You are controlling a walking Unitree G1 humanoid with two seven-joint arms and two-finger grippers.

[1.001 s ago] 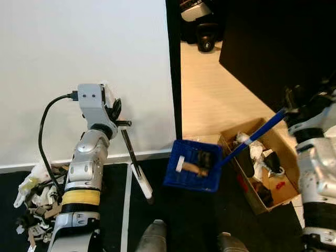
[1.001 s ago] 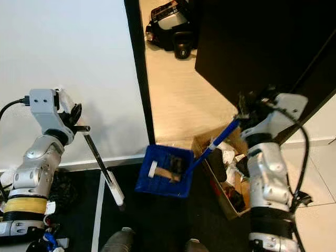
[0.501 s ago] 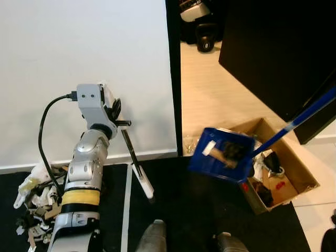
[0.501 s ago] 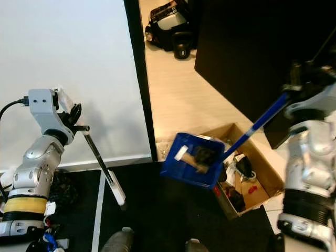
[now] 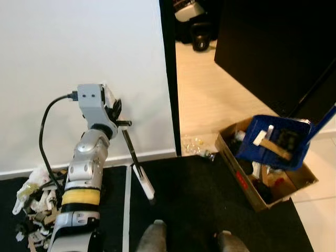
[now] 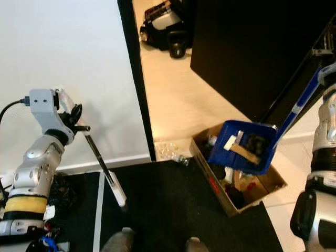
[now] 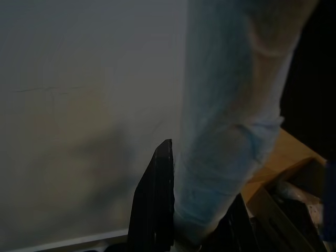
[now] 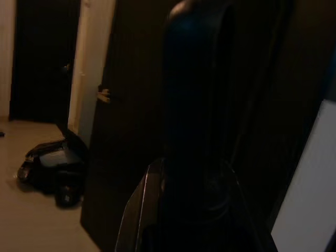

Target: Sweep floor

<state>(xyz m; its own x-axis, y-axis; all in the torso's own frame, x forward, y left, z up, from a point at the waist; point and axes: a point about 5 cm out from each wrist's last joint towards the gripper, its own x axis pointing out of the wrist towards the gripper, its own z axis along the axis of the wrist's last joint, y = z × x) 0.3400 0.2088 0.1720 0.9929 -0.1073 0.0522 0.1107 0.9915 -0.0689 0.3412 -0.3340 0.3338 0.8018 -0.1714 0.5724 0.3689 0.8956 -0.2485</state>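
My left gripper (image 5: 116,113) is raised beside the white wall and shut on the thin broom handle (image 5: 132,152), which slants down to a white end (image 5: 144,185) over the black mat. In the left wrist view the pale handle (image 7: 226,131) runs between the black fingers (image 7: 155,205). My right gripper (image 6: 326,68) is shut on the long blue handle of the dustpan (image 6: 242,146). The blue dustpan hangs tilted over the open cardboard box (image 5: 247,181), with scraps of rubbish lying in it. The right wrist view is dark, with the handle (image 8: 197,105) just visible.
A heap of paper litter (image 5: 32,205) lies at the mat's left edge by the wall. Clear wrappers (image 5: 193,145) sit on the wooden floor in the doorway. A black door frame (image 5: 168,79) and a dark panel (image 5: 273,47) stand behind. My feet (image 5: 153,236) are on the black mat (image 5: 194,210).
The right arm has swung the loaded dustpan rightward and upward, from over the mat to above the cardboard box. The left arm and broom have stayed put.
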